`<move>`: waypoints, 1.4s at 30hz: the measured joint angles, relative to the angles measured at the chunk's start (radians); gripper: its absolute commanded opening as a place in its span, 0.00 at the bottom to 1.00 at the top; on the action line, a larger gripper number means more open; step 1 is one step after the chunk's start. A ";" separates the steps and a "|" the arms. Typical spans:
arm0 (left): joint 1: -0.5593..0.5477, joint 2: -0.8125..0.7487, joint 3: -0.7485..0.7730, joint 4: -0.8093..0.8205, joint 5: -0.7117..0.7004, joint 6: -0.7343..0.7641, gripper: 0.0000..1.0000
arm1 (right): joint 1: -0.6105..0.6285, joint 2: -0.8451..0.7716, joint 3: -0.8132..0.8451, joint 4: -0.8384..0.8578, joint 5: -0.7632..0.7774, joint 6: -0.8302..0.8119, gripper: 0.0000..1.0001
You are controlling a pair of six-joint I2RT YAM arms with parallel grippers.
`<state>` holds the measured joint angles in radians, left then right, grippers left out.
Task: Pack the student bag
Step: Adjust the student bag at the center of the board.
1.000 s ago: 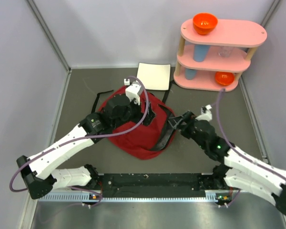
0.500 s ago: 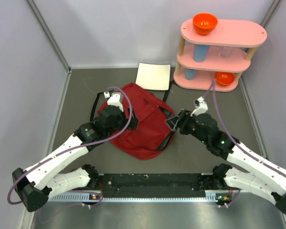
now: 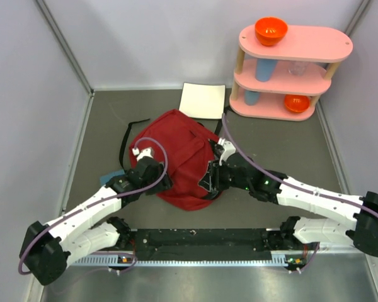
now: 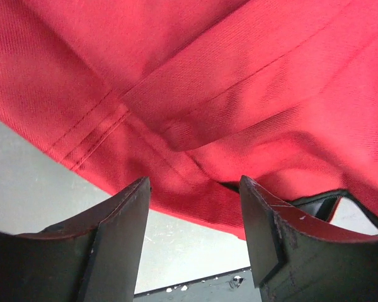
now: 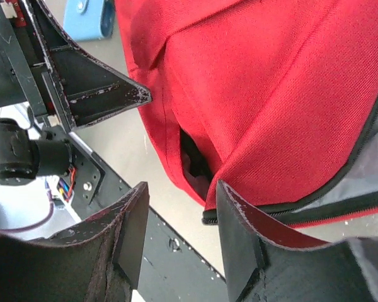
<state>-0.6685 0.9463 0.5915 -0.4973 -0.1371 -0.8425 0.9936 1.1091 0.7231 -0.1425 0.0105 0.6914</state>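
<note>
Pulled back to near edge of student bag (image 3: 179, 151), 7 and 5 o'clock.
Left gripper (image 4: 194, 181), right gripper (image 5: 183, 185) wide, empty; risk: pinching slack fabric, dragging bag.

A robotics lab test cell is shown. A grey desk (image 3: 271, 141) is closed in on three sides by plain pale panels (image 3: 164, 44) held in metal framing (image 3: 66, 47). Two white-and-black robot arms, the left arm (image 3: 82, 214) and the right arm (image 3: 315, 198), are bolted to a black rail (image 3: 201, 240) at the near edge, and purple cables (image 3: 159, 162) are looped along them. A few things are set out: a pink tiered shelf (image 3: 315, 47) with orange bowls (image 3: 270, 30), a white pad (image 3: 203, 100) and a red student bag (image 3: 176, 148).
</note>
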 measured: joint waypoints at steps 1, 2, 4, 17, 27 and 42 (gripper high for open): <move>0.000 -0.006 -0.019 0.002 0.003 -0.015 0.68 | 0.005 0.005 0.002 -0.006 -0.003 -0.003 0.46; 0.000 -0.018 -0.041 0.004 0.008 -0.028 0.72 | 0.011 0.006 0.004 -0.021 0.005 -0.004 0.46; 0.000 -0.056 -0.089 0.007 0.019 -0.051 0.74 | 0.032 -0.004 0.004 -0.040 0.019 -0.010 0.46; 0.003 -0.022 -0.186 0.143 0.044 -0.118 0.68 | 0.100 -0.217 0.005 -0.050 0.201 -0.045 0.54; 0.008 0.024 -0.215 0.215 0.054 -0.138 0.03 | 0.102 0.121 0.064 -0.037 0.040 -0.047 0.52; 0.013 -0.222 -0.465 0.425 0.122 -0.204 0.00 | 0.092 0.362 0.154 -0.022 -0.060 -0.010 0.33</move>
<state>-0.6556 0.7242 0.1268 -0.0719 -0.0147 -1.0462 1.0851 1.4708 0.8776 -0.1642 -0.0494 0.6811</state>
